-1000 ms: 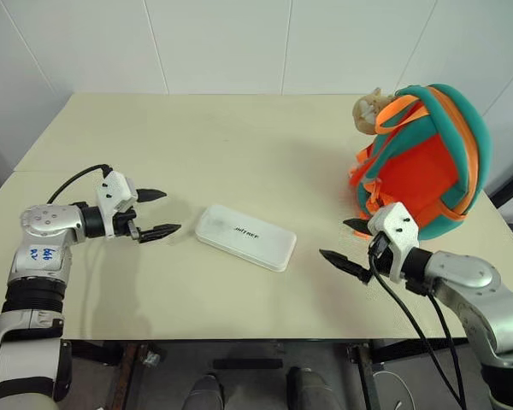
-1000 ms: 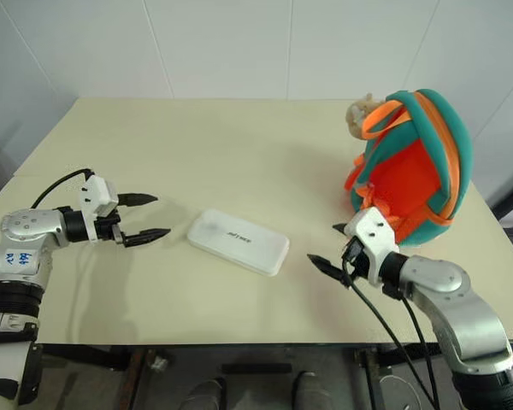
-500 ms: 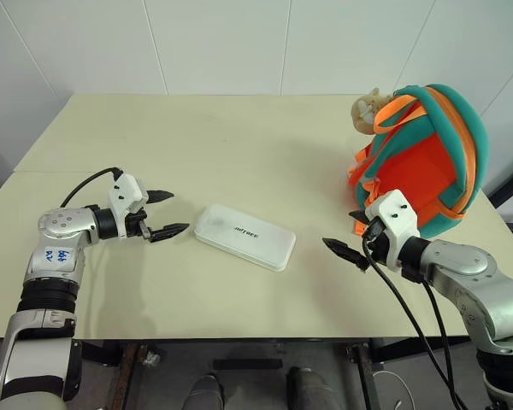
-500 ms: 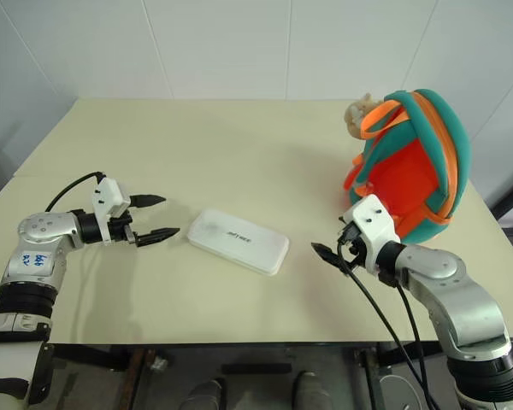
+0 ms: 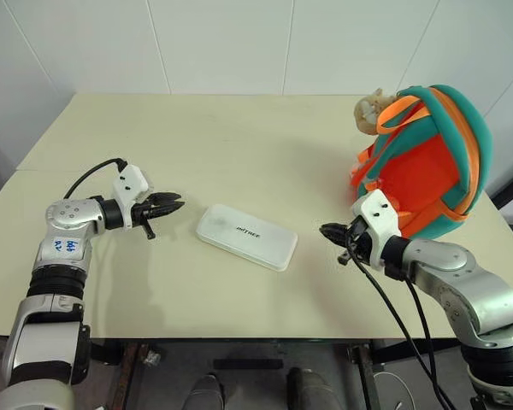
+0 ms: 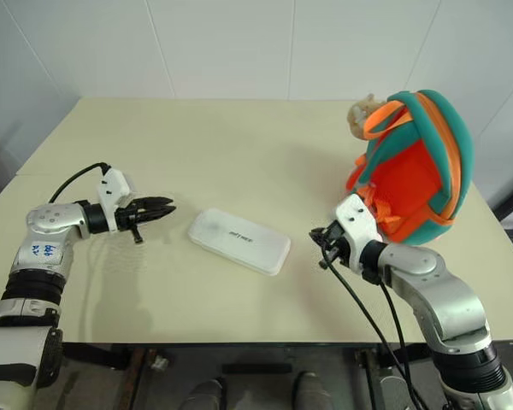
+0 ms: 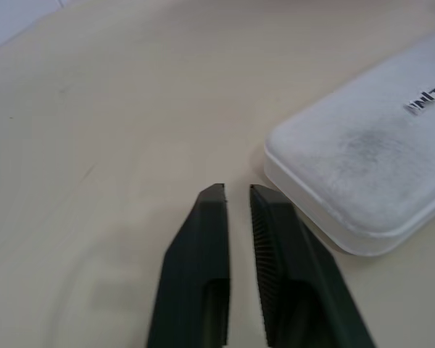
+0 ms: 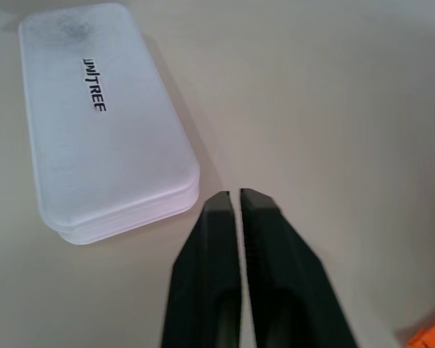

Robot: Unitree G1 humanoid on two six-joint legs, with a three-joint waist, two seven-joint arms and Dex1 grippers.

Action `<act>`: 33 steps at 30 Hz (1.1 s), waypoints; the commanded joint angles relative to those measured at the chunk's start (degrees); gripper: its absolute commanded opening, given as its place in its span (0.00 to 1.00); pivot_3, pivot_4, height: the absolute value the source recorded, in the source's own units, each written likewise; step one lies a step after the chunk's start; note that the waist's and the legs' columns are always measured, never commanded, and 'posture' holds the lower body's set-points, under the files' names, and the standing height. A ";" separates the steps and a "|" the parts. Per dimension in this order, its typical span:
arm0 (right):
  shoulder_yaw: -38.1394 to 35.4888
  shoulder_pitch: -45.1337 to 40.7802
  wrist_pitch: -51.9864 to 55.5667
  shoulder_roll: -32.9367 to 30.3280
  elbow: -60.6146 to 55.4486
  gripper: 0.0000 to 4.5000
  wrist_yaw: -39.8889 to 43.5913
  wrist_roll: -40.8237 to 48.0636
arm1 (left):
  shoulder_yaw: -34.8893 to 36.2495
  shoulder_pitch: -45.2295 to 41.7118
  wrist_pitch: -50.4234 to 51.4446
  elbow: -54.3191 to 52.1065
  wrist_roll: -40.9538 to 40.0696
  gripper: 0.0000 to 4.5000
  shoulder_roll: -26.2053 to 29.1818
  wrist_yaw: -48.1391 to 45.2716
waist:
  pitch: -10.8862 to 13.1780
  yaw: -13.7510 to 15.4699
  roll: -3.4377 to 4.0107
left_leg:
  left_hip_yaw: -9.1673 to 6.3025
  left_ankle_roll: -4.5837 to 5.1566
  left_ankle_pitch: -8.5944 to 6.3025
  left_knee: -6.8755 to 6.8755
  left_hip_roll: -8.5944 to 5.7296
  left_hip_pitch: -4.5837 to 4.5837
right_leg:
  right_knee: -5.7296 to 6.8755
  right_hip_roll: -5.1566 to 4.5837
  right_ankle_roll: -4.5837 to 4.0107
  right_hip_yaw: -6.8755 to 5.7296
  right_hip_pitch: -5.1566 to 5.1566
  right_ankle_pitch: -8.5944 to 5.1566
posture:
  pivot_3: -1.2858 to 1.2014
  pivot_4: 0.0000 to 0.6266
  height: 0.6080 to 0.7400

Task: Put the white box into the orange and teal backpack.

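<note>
Left gripper: fingers closed together, nothing held. The tips point toward the 3 o'clock side of the head view, just short of the near end of the white box. In the left wrist view the two black fingers stand nearly parallel with only a narrow slit between them, and a rounded corner of the box lies just beside the tips, not touching.

Right gripper: fingers closed together, nothing held. The tips point toward 9 o'clock, near the opposite end of the box and apart from it. In the right wrist view the fingers are pressed nearly flush, with the box corner just beside them.

White box: lies flat on the beige table, between the two grippers, slightly below the centre of the head view, its long axis running from about 10 o'clock to 4 o'clock. Dark lettering faces up.

Orange and teal backpack: stands on the table at about 2 o'clock from the box, well apart from it, behind the right gripper. A beige plush charm sits at its upper edge on the 10 o'clock side.
</note>
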 commanded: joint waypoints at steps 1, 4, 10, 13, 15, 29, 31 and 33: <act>1.15 1.80 -2.34 0.63 -1.36 0.00 -0.65 -1.50 | 0.72 -1.54 -1.69 2.35 0.43 0.01 -0.60 1.71 | 0.00 -0.02 0.00 | 0.00 0.00 -0.01 0.00 0.00 0.00 | 0.00 0.00 0.02 0.00 0.00 0.01 | 0.52 0.24 1.00; 2.71 1.85 -2.39 1.86 -0.63 0.00 -1.30 -2.49 | 0.14 -2.33 -0.67 5.07 1.21 0.01 -1.33 2.68 | 0.00 -0.29 0.00 | 0.00 0.00 -0.01 0.00 0.00 -0.01 | 0.01 0.01 0.03 0.00 -0.02 0.02 | 0.52 0.24 1.00; 5.44 2.05 1.45 4.47 -0.77 0.00 -3.75 -3.22 | -0.38 -3.94 4.94 9.62 1.46 0.01 -4.22 2.24 | 0.00 -0.22 0.00 | 0.00 0.00 -0.01 0.01 0.00 0.02 | 0.06 0.01 0.02 0.00 -0.01 0.01 | 0.52 0.24 1.00; 6.33 2.14 1.98 5.42 -0.83 0.00 -4.71 -3.86 | -1.04 -5.85 9.35 13.68 2.41 0.01 -5.46 2.33 | 0.00 -0.19 0.00 | 0.00 0.00 -0.01 0.01 0.00 0.01 | 0.05 0.02 0.02 0.00 -0.01 0.01 | 0.52 0.24 1.00; 6.78 2.12 2.13 5.94 -0.84 0.00 -5.26 -4.26 | -0.54 -6.96 9.83 16.22 1.75 0.01 -6.42 1.67 | 0.00 -0.19 0.00 | 0.00 0.00 -0.01 0.01 0.00 0.01 | 0.04 0.02 0.02 0.00 -0.01 0.01 | 0.52 0.24 1.00; 8.47 1.55 3.46 7.82 -1.25 0.00 -6.41 -4.71 | 2.46 -11.04 11.35 22.61 -0.21 0.01 -10.10 -2.14 | 0.00 -0.22 -0.01 | -0.01 0.00 -0.01 0.00 0.00 0.00 | 0.04 0.03 0.04 0.00 -0.02 0.02 | 0.52 0.24 1.00; 8.76 1.28 3.53 7.92 -1.14 0.00 -6.21 -4.61 | 2.32 -10.91 11.46 22.47 0.09 0.01 -10.03 -2.43 | 0.00 -0.19 -0.01 | -0.01 0.00 -0.01 0.00 0.00 0.00 | 0.03 0.03 0.04 0.00 -0.02 0.02 | 0.52 0.24 1.00; 9.00 0.93 3.72 8.05 -1.17 0.00 -5.84 -4.34 | 2.08 -10.56 10.92 22.08 0.39 0.01 -9.90 -2.99 | 0.00 -0.17 -0.01 | -0.01 0.00 -0.01 0.00 0.00 0.00 | 0.03 0.03 0.04 0.00 -0.02 0.02 | 0.52 0.24 1.00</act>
